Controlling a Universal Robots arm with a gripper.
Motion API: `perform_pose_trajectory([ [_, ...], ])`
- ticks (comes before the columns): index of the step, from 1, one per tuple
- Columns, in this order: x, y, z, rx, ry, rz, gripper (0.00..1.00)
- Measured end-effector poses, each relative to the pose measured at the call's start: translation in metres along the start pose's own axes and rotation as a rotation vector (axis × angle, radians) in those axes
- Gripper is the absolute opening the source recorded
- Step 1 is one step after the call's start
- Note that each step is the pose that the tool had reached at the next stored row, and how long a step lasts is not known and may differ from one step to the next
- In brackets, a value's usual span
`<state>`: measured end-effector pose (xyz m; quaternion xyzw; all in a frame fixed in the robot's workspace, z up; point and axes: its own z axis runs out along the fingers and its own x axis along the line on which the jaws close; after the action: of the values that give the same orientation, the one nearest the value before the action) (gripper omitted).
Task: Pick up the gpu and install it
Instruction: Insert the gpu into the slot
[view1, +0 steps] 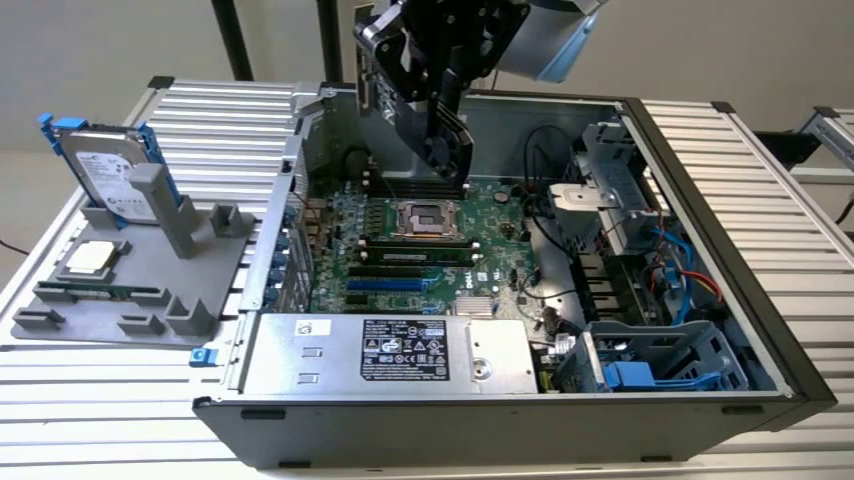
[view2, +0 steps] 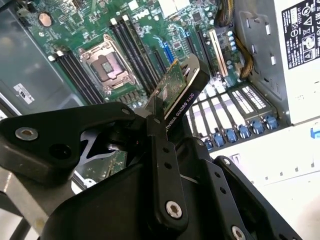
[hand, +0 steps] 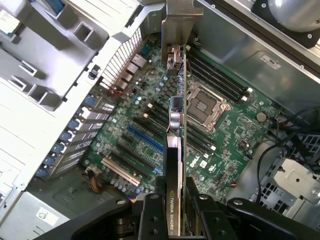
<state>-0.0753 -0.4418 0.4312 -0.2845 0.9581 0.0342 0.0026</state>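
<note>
The gpu (hand: 176, 125) hangs on edge above the motherboard (view1: 501, 265), apart from it, bracket end toward the motherboard's rear ports. My pincer (hand: 176, 202) is clamped across the card's two faces.

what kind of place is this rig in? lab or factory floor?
Likely a robotics lab bench for PC assembly: an open computer case on a slatted aluminium table, a grey fixture tray holding a hard drive, and the gripper holding the gpu over the case.
</note>
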Motion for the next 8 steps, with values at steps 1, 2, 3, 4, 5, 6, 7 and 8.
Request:
perform_pose_trajectory([
  [1,0.0000,0.0000,0.0000,-0.0002,0.0004,-0.007,0.00],
  [2,0.0000,0.0000,0.0000,-0.0003,0.0008,-0.013,0.00],
  [3,0.0000,0.0000,-0.0001,-0.0005,0.0013,-0.020,0.00],
  [4,0.0000,0.0000,-0.0001,-0.0006,0.0017,-0.026,0.00],
  [5,0.0000,0.0000,-0.0001,-0.0008,0.0021,-0.033,0.00],
  [6,0.0000,0.0000,-0.0001,-0.0010,0.0025,-0.039,0.00],
  [7,0.0000,0.0000,-0.0001,-0.0012,0.0029,-0.046,0.00],
  [8,0.0000,0.0000,-0.0001,-0.0013,0.0033,-0.053,0.00],
])
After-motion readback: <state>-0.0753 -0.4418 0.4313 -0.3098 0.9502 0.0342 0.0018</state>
